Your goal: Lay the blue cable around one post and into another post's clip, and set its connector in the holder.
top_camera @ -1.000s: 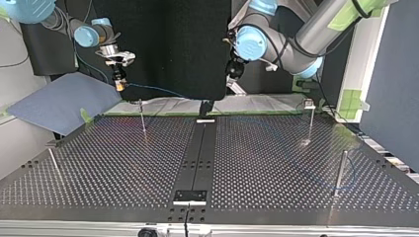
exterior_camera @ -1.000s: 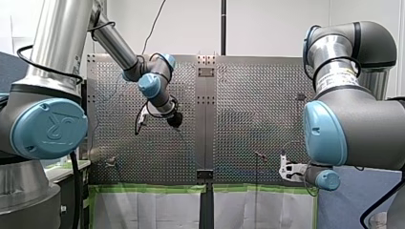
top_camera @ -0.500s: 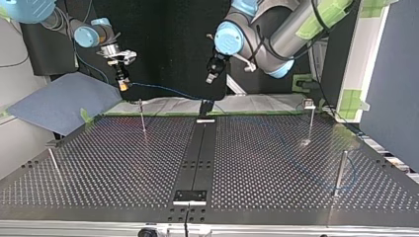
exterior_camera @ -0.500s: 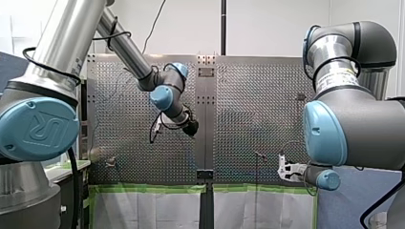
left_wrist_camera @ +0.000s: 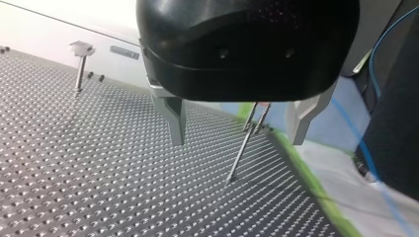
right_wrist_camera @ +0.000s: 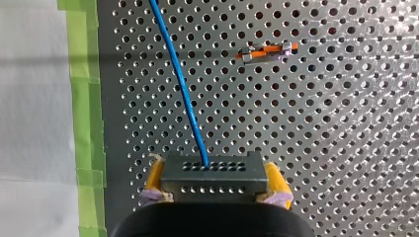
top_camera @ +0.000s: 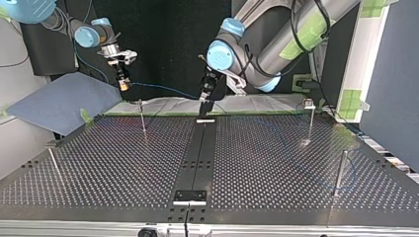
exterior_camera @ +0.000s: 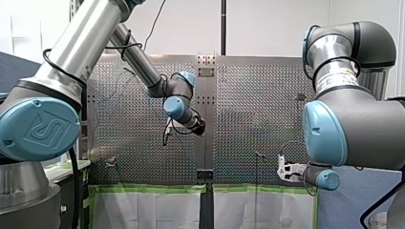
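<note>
My right gripper [right_wrist_camera: 213, 186] is shut on a dark grey connector [right_wrist_camera: 212, 174] between its yellow pads [right_wrist_camera: 154, 178]. The blue cable [right_wrist_camera: 182, 89] runs out of the connector over the perforated table, past a thin post with an orange clip [right_wrist_camera: 267, 52]. In the top view my right gripper [top_camera: 121, 81] hangs at the left, above the table's far edge, and the cable [top_camera: 165, 90] sags toward the middle. My left gripper [left_wrist_camera: 237, 143] is open with nothing in it, and the clip post [left_wrist_camera: 243, 148] stands ahead between its fingers. In the top view it [top_camera: 203, 101] hovers over the centre strip.
More posts stand on the table: one with a flat top [top_camera: 310, 118], a plain one [top_camera: 340, 172] at the right and another [top_camera: 53, 163] at the left. Green tape [right_wrist_camera: 86, 113] lines the table edge. A blue sheet [top_camera: 59, 98] lies beyond the far left corner.
My left arm has swung toward the table's middle and come lower, its gripper staying open. My right gripper has barely shifted and still holds the connector.
</note>
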